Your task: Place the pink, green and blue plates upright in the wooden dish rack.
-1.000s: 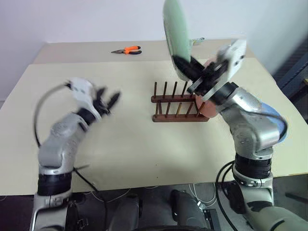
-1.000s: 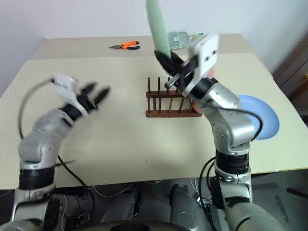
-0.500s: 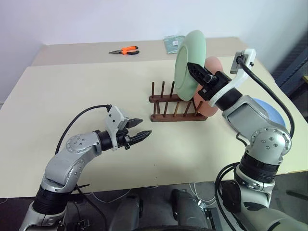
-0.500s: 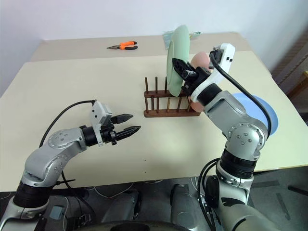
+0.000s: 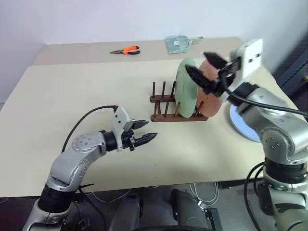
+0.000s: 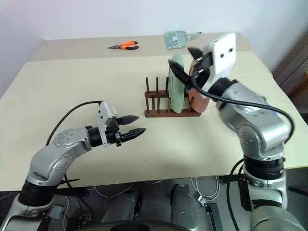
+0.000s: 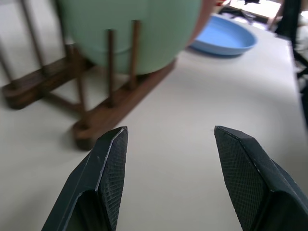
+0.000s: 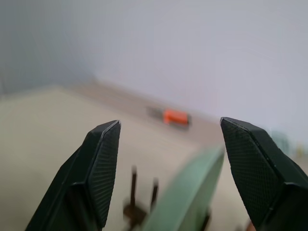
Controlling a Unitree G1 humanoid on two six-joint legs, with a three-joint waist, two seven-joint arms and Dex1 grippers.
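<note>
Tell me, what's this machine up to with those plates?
It is loading plates into a wooden dish rack on the table. The pink plate and the green plate stand upright between the pegs. The right pincer hangs open just above the green plate, not holding it. The blue plate lies flat on the table beside the rack, so it is the one left. The left pincer is open and empty, low over the table, pointing toward the rack.

beige table, dish rack, blue plate, pliers
</note>
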